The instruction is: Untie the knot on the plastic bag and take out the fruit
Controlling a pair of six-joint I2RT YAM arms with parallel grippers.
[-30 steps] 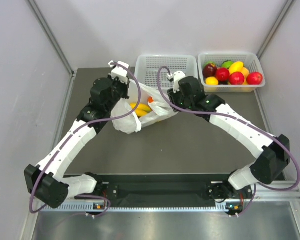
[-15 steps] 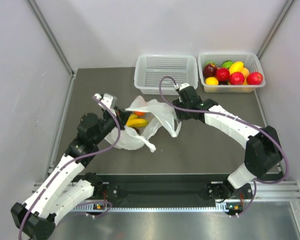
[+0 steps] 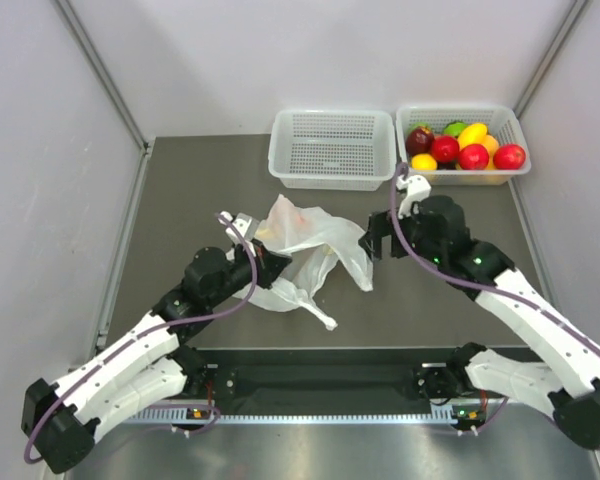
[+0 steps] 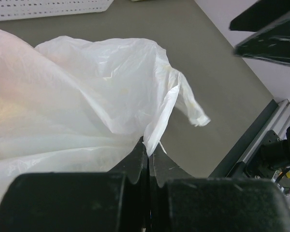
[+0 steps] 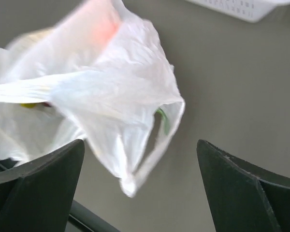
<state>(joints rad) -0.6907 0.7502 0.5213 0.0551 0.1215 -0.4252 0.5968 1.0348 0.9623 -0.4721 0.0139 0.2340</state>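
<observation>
1. Your plastic bag [image 3: 310,245] lies mid-table, nearer you than the white basket [image 3: 332,150].
2. Your right gripper [image 5: 140,150]: jaws spread wide, gripping nothing, just right of the bag.
3. Your left gripper [image 4: 148,152]: jaws fully closed, pinching bag film.

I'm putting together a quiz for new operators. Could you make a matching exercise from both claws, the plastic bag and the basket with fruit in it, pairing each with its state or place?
Things: 1 left claw; 2 right claw; 3 plastic bag; 4 right basket.
States: A open, holding nothing; B holds the fruit heap; C white, crumpled between the arms; D shut on bag film.
Pairs: 1-D, 2-A, 3-C, 4-B.
</observation>
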